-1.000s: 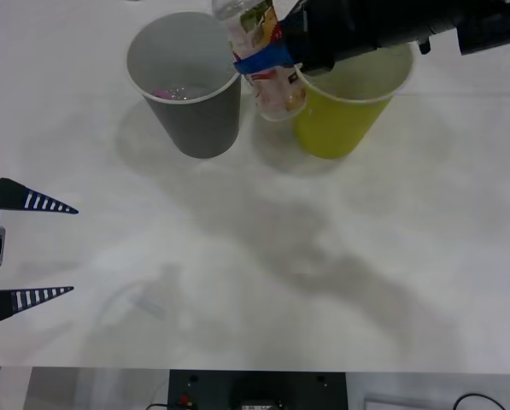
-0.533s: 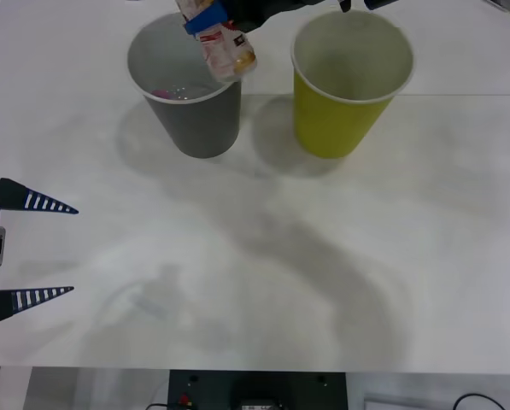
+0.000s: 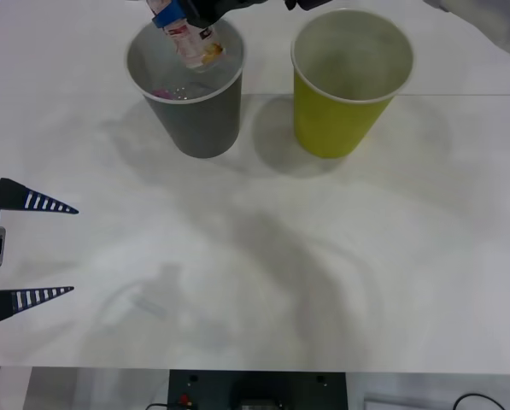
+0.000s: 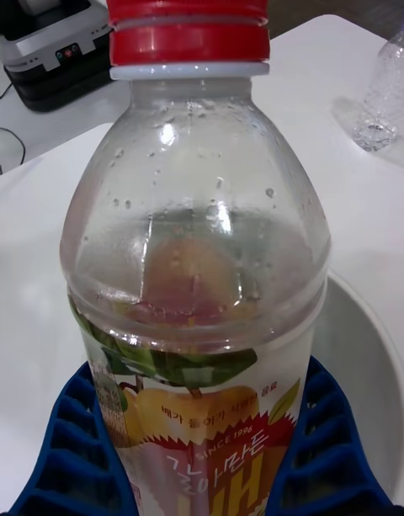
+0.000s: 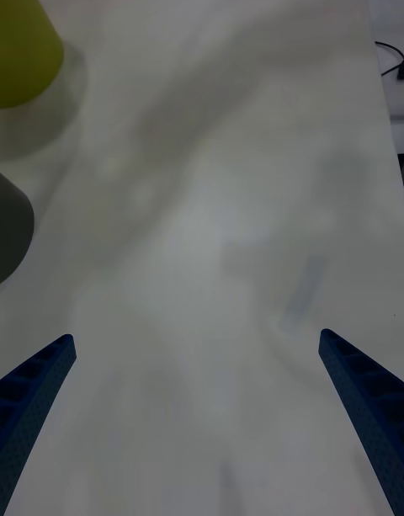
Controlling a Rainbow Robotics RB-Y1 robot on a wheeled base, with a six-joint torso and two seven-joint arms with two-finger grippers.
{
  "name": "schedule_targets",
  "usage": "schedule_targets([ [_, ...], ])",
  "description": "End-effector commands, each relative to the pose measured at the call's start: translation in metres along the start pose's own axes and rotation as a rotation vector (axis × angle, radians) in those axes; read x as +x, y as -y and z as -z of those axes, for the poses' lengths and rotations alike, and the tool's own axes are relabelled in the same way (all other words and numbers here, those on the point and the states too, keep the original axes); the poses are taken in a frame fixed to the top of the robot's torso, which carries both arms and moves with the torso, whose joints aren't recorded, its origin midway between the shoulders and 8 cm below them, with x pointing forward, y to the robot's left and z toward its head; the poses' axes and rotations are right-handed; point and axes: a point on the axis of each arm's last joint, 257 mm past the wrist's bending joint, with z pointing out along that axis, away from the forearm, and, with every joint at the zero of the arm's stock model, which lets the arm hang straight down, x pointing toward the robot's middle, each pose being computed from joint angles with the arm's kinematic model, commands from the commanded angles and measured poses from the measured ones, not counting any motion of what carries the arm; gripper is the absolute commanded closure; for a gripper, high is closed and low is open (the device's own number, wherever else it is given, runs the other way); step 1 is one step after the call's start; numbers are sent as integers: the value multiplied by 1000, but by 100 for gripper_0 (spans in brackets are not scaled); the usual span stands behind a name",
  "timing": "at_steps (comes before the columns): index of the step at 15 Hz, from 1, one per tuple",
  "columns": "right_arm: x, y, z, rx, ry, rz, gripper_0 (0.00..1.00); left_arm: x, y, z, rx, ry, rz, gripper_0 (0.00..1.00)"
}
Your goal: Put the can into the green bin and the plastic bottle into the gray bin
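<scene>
The plastic bottle (image 3: 192,41), clear with a red cap (image 4: 189,19) and a pale fruit label, hangs tilted over the mouth of the gray bin (image 3: 205,120). My right gripper (image 3: 179,15) is shut on it at the top edge of the front view. In the right wrist view its blue fingers (image 4: 74,449) clamp the label on both sides, and the bin's pale inside (image 4: 364,356) curves behind. The green bin (image 3: 340,120) stands upright just right of the gray one. The can is out of view. My left gripper (image 3: 20,252) rests open at the table's left edge.
Something small, pink and clear (image 3: 165,91) lies inside the gray bin. Another clear bottle (image 4: 380,95) stands farther off on the white table (image 3: 263,256). The left wrist view catches both bins' sides: green bin (image 5: 23,45) and gray bin (image 5: 12,230).
My right gripper has carried the plastic bottle leftward, from beside the green bin to above the gray bin's opening. The left arm has not moved.
</scene>
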Motion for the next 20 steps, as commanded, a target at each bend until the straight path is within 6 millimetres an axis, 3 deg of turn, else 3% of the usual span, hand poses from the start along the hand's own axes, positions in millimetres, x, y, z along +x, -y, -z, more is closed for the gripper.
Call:
schedule_targets([
  [1, -1, -4, -1, -13, 4, 10, 71, 0, 0, 0, 0, 0, 0, 0],
  [2, -1, -4, -1, -16, 5, 9, 32, 0, 0, 0, 0, 0, 0, 0],
  [3, -2, -3, 0, -17, 9, 4, 5, 0, 0, 0, 0, 0, 0, 0],
  [4, -2, -2, 1, -14, 10, 13, 0, 0, 0, 0, 0, 0, 0, 0],
  [10, -4, 11, 15, -2, 20, 14, 0, 0, 0, 0, 0, 0, 0, 0],
  [17, 18, 29, 84, -85, 8, -16, 0, 0, 0, 0, 0, 0, 0, 0],
  [20, 38, 33, 125, -106, 3, -3, 0, 0, 0, 0, 0, 0, 0, 0],
])
